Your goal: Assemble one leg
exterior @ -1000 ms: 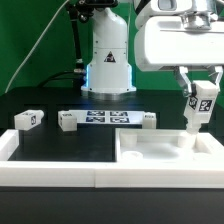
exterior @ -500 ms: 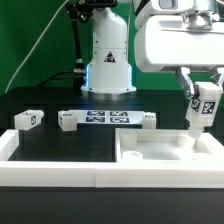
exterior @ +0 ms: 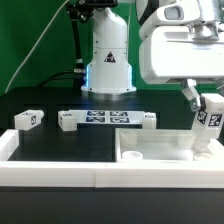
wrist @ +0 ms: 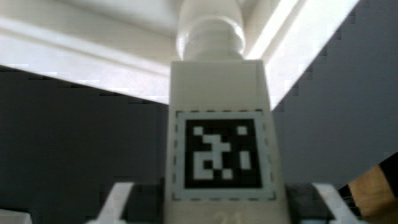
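One smooth white rectangular leg (exterior: 207, 127), tagged black-and-white, sits clamped in the tool (exterior: 203, 106) by the rimmed tabletop (exterior: 160, 172).

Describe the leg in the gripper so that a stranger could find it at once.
Find the large white tabletop at the exterior view's lower right. Over its near right corner, the gripper grips one leg upright, with its tag facing the camera. The other legs lie on the black table further left; only this one is held up.
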